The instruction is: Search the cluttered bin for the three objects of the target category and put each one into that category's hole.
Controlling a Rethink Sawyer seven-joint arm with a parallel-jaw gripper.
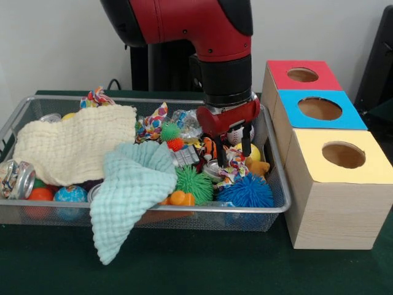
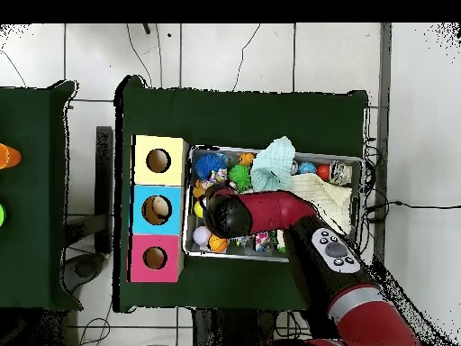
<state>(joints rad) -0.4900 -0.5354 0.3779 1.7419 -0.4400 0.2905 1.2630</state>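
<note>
The silver wire-mesh bin is full of clutter; it also shows in the overhead view. My gripper hangs low in its right part, open, with one finger on each side of a knotted multicoloured fabric bundle that lies between a green spiky ball and a blue spiky ball. A second bundle lies mid-bin behind the teal cloth. A third bundle sits at the far rim above the cream cloth. In the overhead view the arm hides the gripper.
Three wooden boxes with round holes stand right of the bin: red-topped, blue-topped and yellow-topped. A cream cloth and a teal cloth cover the bin's left half; the teal one hangs over the front rim. A crushed can lies at the left.
</note>
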